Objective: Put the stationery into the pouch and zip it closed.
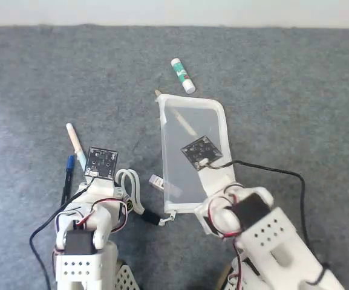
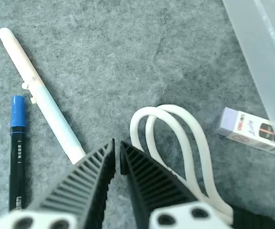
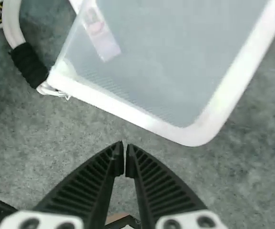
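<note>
Pouch (image 3: 175, 57) rim near right tool (image 3: 124, 155), carpet (image 1: 295, 90) around

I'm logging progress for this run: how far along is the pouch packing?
Barely begun. One pencil-like stick seems to lie in the pouch, its tip poking out. Both the left gripper and right gripper are shut on nothing. The glue stick, white pen, blue-capped pen and eraser lie on the carpet outside, and zipping remains.
</note>
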`<state>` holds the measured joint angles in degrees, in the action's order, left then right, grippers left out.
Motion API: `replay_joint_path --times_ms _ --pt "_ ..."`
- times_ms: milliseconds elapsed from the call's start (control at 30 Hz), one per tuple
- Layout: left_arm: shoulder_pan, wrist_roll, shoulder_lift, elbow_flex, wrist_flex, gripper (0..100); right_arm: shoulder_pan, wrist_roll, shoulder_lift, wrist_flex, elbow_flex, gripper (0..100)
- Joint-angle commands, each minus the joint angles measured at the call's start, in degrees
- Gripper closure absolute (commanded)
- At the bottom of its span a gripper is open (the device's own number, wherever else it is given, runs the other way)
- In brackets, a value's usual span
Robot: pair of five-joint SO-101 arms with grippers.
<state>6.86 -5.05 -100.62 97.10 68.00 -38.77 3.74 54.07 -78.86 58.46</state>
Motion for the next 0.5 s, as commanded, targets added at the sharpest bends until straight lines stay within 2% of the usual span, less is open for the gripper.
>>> replay_joint_path --times_ms 0,467 --pt "0.1 -0.3 -0.6 -0.3 0.4 99 -0.8 0.9 -4.5 3.0 -3.3 99.3" --pt "0.1 -0.3 -0.6 -0.3 0.4 99 -0.9 7.5 -22.9 12.5 -3.3 99.3"
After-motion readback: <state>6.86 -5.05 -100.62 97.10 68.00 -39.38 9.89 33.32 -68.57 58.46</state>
